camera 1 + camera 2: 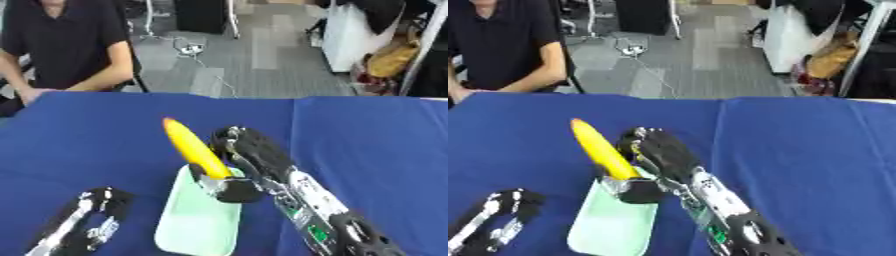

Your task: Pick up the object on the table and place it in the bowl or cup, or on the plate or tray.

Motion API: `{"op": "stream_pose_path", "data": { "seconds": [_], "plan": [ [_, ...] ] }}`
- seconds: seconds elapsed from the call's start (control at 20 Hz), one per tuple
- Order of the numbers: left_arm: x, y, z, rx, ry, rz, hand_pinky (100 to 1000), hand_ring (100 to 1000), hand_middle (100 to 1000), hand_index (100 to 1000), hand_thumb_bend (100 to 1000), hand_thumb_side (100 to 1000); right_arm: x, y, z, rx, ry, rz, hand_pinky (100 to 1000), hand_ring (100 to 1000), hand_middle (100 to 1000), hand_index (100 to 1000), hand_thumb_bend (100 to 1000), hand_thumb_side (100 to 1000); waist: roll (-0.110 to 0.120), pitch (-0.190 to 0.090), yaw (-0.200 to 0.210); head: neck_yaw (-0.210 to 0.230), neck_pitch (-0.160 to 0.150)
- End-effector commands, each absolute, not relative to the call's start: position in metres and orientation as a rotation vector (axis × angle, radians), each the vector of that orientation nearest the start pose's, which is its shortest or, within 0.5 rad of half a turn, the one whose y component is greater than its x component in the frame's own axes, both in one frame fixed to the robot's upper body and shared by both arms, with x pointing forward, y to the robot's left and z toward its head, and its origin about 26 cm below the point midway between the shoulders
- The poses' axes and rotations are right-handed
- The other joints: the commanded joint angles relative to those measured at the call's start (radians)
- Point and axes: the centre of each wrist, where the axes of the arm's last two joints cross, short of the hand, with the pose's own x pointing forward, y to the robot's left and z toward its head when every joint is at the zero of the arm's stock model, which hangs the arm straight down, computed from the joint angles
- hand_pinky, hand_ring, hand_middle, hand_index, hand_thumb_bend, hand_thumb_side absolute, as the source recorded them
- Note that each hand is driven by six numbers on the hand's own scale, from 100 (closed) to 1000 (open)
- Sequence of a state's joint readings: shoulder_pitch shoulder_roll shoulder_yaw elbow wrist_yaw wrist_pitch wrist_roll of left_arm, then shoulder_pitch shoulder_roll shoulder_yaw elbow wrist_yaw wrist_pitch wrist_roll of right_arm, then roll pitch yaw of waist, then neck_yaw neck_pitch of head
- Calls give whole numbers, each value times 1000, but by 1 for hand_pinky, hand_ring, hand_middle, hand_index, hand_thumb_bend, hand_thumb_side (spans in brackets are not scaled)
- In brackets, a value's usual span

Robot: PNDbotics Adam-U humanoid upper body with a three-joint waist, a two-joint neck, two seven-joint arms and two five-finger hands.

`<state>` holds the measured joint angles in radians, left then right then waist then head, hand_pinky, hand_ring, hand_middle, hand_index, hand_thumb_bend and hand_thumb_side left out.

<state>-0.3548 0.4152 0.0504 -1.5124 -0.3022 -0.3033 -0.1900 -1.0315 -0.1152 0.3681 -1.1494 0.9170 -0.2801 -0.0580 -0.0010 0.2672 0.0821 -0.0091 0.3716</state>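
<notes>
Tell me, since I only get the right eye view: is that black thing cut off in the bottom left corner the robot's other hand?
Observer: Yes. The left eye view shows the whole left hand, open, low over the blue table and apart from the pale green tray.
Operator: And the person at the far side, is their hand on the table? Mine crops it.
Observer: The left eye view shows the person's hand at the table's far edge, well away from the banana, which the right hand holds with its fingers curled round the lower end, over the tray.
</notes>
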Motion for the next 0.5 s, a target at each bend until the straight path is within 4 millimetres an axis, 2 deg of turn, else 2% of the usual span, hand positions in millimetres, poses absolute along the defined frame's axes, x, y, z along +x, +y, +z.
{"op": "stream_pose_path", "data": {
  "seconds": [0.05, 0.4, 0.45, 0.5],
  "plan": [
    [360, 331, 129, 472, -2016, -847, 526, 618, 626, 766, 100, 877, 435, -68, 236, 900, 2780, -1705, 174, 379, 432, 535, 100, 893, 8, -16, 0, -2, -14],
    [360, 330, 130, 474, -2019, -850, 527, 619, 627, 767, 100, 874, 435, -69, 235, 897, 2767, -1719, 281, 463, 517, 574, 100, 912, 8, -16, 1, -2, -14],
    [360, 330, 130, 474, -2019, -850, 527, 619, 627, 766, 100, 874, 435, -69, 235, 896, 2763, -1723, 268, 451, 506, 569, 100, 911, 9, -16, 1, -2, -14],
    [360, 330, 130, 474, -2018, -850, 527, 619, 627, 767, 100, 875, 435, -69, 235, 895, 2760, -1726, 302, 476, 530, 586, 100, 918, 9, -15, 1, -2, -13]
  ]
}}
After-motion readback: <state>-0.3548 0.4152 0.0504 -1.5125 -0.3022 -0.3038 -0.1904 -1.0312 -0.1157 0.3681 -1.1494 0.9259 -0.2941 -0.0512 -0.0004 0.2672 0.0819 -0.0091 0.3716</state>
